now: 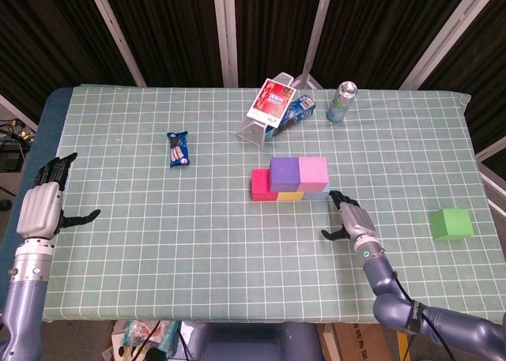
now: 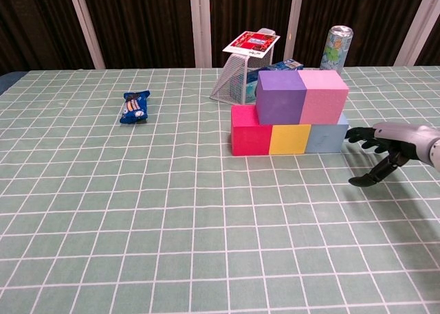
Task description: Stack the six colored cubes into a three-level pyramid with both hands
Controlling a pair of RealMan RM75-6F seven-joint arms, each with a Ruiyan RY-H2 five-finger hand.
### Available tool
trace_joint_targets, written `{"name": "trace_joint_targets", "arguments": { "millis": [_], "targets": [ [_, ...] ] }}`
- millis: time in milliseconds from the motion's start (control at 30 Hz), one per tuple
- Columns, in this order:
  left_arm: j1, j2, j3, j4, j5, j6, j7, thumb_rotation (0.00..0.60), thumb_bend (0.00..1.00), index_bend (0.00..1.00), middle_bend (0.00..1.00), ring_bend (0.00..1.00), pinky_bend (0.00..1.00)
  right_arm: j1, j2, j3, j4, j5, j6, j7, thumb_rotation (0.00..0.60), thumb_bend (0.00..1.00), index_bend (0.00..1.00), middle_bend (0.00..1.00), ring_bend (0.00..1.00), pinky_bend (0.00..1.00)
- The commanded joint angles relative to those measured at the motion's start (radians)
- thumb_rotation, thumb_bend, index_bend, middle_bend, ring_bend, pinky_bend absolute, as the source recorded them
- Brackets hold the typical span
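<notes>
Three cubes form a bottom row at mid-table: red cube, yellow cube, light blue cube. On top sit a purple cube and a pink cube. A green cube lies alone at the far right, seen only in the head view. My right hand is open, its fingertips touching the light blue cube's right side. My left hand hangs open at the table's left edge.
A blue snack packet lies left of centre. Behind the cubes a tipped wire basket with a red-and-white card leans beside a blue packet. A drink can stands at the back right.
</notes>
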Motion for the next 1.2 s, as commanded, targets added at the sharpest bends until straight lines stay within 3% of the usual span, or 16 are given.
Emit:
{"name": "trace_joint_targets", "arguments": {
  "millis": [33,567,1200],
  "targets": [
    [0.001,0.0,0.0,0.001,0.0,-0.001,-0.002,0.6,0.16,0.0,0.07,0.0,0.03,0.001,0.0,0.0,0.001,0.0,0.001,-0.002,0.6,0.32,0.0,0.0,0.0,0.0],
    [0.0,-0.002,-0.003,0.006,-0.004,-0.005,-0.004,0.6,0.17,0.0,0.07,0.0,0.03,-0.012,0.019,-0.006,-0.014,-0.03,0.035,-0.01,0.6,0.32,0.0,0.0,0.0,0.0],
    [0.018,0.035,0.004,-0.056,0.027,0.026,0.017,0.6,0.16,0.0,0.01,0.0,0.01,-0.058,0.18,0.012,-0.141,-0.161,0.149,-0.035,0.6,0.32,0.0,0.0,0.0,0.0]
  ]
}}
